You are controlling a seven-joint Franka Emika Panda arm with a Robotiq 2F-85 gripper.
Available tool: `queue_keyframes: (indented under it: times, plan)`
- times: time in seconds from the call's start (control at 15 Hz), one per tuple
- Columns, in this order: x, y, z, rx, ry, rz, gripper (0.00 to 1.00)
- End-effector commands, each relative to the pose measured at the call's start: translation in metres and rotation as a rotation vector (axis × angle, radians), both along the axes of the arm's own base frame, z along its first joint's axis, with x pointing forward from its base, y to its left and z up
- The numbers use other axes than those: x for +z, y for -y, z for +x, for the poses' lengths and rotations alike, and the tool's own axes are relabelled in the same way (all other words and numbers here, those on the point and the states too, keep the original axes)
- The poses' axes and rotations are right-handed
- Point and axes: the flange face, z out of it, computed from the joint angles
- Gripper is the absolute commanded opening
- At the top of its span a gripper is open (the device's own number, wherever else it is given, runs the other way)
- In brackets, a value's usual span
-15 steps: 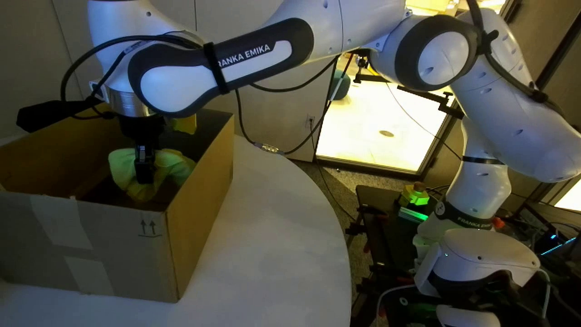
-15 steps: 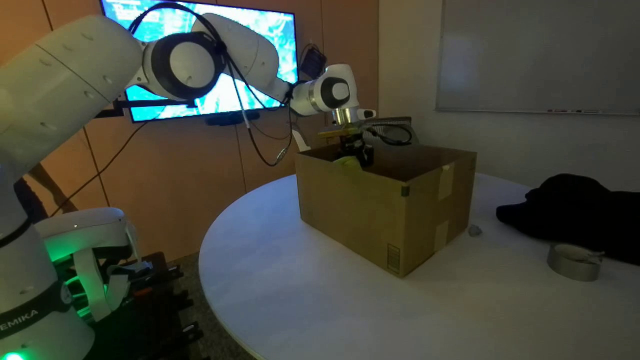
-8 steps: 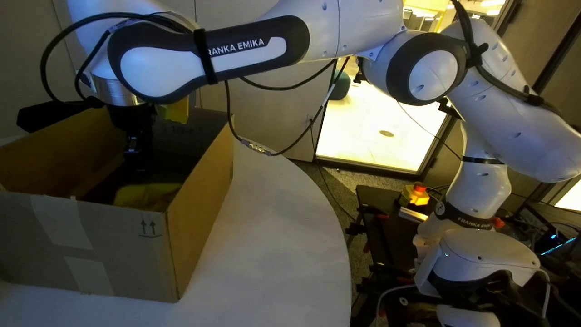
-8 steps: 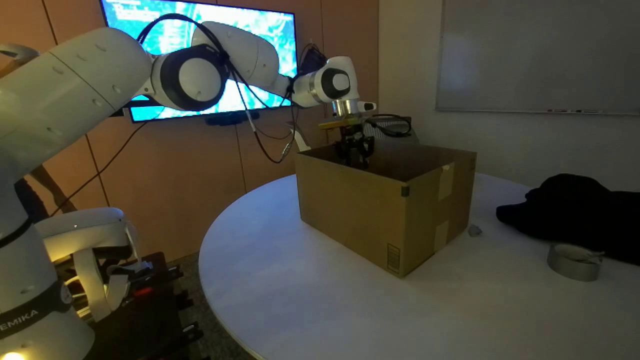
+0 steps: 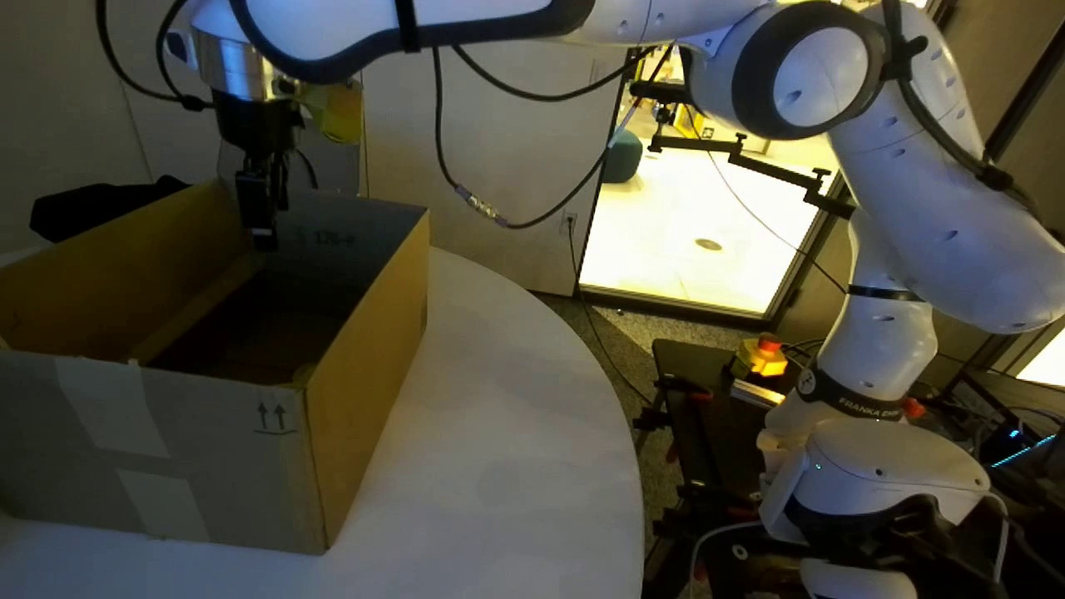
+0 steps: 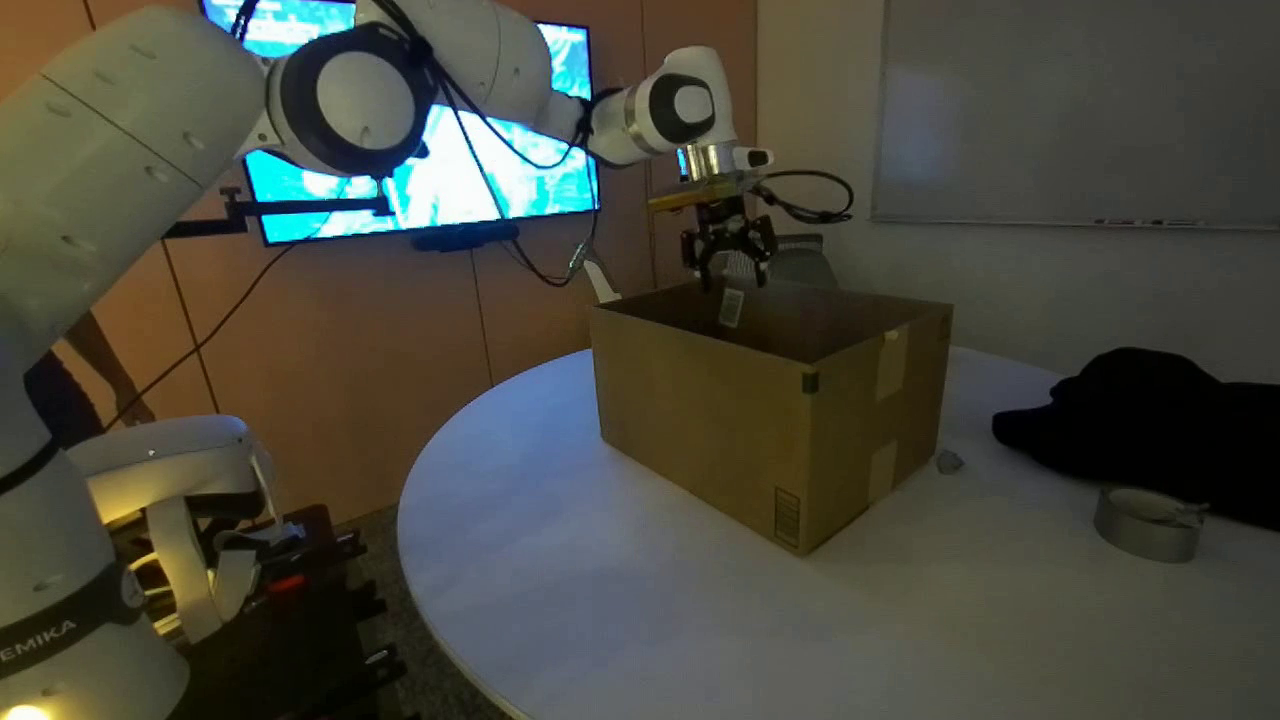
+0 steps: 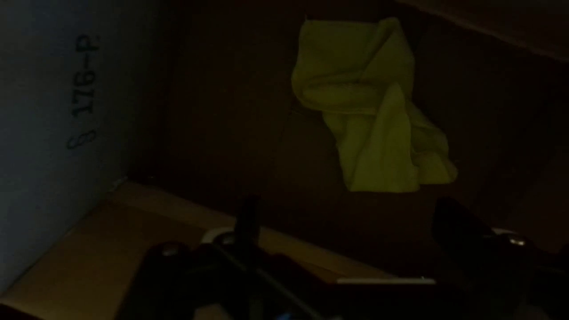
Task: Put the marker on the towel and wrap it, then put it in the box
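The towel [image 7: 380,122] just got let go. A second ago the gripper [image 6: 734,278] had it bunched up inside the box [image 6: 700,430], half a second later it was lying below, and now the gripper's up over the mouth of the box with its fingers [image 7: 247,222] spread wide and nothing between them. Wrist view shows the towel resting on the box floor [image 7: 222,115], folded loosely over itself, well apart from the printed end wall [image 7: 44,133]. From outside, the box hides nearly all of it. No marker I can pick out anywhere, and that wrist view is super dark, so take this with some salt: there's a longish ridge [image 7: 342,94] along one fold that could be the marker under the cloth, or could just be cloth. If it's tucked in there, I'd say the job is basically done and all that's left is to back the gripper away. If it isn't, that wrap has to be redone. Looks like a loose bundle too, imo, so grabbing a corner could spill it.
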Motion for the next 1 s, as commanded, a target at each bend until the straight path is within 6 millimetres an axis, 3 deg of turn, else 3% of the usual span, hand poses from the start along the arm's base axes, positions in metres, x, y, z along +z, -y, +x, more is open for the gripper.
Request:
queue_keyframes:
  times: [0.0,0.2,0.47,0.93]
  plan:
    - [0.039,0.020,-0.035,0.017,-0.019,0.057,1.00]
    - [0.056,0.035,-0.061,-0.004,-0.042,0.136,1.00]
    - [0.064,0.049,-0.101,-0.071,-0.093,0.209,1.00]
    - [0.034,0.088,-0.194,-0.181,-0.274,0.183,1.00]
